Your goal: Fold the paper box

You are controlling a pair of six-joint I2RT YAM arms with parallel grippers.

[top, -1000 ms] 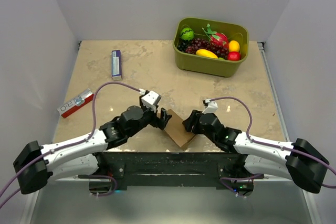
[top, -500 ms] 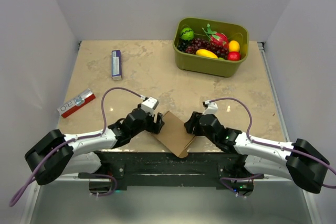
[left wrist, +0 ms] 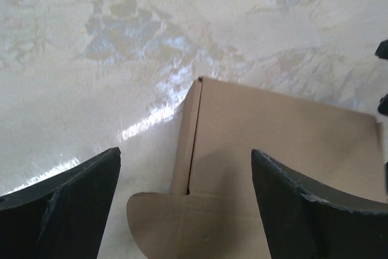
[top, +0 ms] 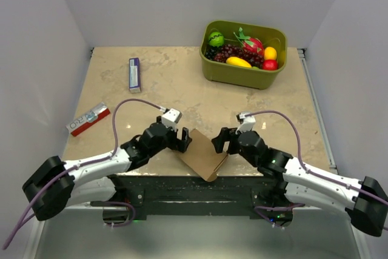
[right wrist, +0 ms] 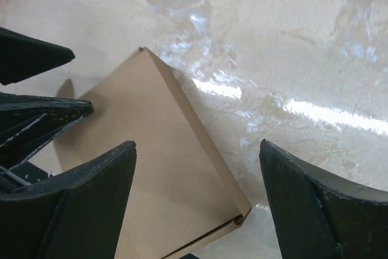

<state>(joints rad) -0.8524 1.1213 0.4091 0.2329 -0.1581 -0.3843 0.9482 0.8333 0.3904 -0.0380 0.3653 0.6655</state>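
Observation:
The paper box is plain brown cardboard. It lies flat and turned diagonally on the table, near the front edge between the two arms. My left gripper hovers open at its left corner. In the left wrist view the box and its rounded tab lie below the spread left gripper, untouched. My right gripper stands open at the box's right edge. In the right wrist view the right gripper straddles that edge of the box without gripping, and the left gripper's fingers show at the left.
A green bin of toy fruit stands at the back right. A slim purple-and-white box lies at the back left. A red-and-white box lies at the left edge. The black arm mount runs along the table's front edge.
Both grippers' jaws have widened. The box, propped up between them a second ago, now lies flatter on the table. The left arm has drawn back and lowered.

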